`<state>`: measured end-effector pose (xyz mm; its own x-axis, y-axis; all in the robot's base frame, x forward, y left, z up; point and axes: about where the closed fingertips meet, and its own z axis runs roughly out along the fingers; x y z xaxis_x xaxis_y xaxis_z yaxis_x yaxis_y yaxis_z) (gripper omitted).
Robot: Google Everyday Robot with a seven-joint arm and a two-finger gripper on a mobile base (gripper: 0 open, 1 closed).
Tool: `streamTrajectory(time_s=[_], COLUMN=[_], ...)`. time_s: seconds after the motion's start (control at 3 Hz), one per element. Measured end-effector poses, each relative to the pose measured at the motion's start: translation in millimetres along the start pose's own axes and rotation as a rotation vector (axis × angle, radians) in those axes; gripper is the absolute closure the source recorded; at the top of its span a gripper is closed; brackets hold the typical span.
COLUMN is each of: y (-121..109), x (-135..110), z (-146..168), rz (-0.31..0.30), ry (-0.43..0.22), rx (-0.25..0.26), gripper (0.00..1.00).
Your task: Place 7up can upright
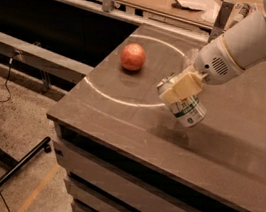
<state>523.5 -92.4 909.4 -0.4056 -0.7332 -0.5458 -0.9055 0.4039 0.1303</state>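
The 7up can (pixel 187 110), white and green, is held tilted just above the dark table top (pixel 121 116), its silver top pointing up-left and its base lower right. My gripper (pixel 180 88) is shut on the can, with a cream-coloured finger (pixel 183 86) pressed across its upper side. The white arm reaches in from the upper right. The can is near the right side of a white circle line (pixel 119 99) marked on the table.
A red-orange apple (pixel 133 57) sits on the table to the left of the can, inside the circle. A clear plastic thing (pixel 192 54) is half hidden behind the wrist. The table's front and left edges are close. Wooden benches stand behind.
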Motion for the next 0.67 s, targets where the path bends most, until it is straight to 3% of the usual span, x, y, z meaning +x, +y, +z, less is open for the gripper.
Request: streamTrajectory(time_s=[0.33, 0.67], y=[-0.1, 3.0], x=[-1.5, 5.1], z=[-22.7, -36.7], rz=[0.013, 0.018], ry=[-0.251, -0.454], rx=[-0.041, -0.027], gripper=[1.0, 1.0])
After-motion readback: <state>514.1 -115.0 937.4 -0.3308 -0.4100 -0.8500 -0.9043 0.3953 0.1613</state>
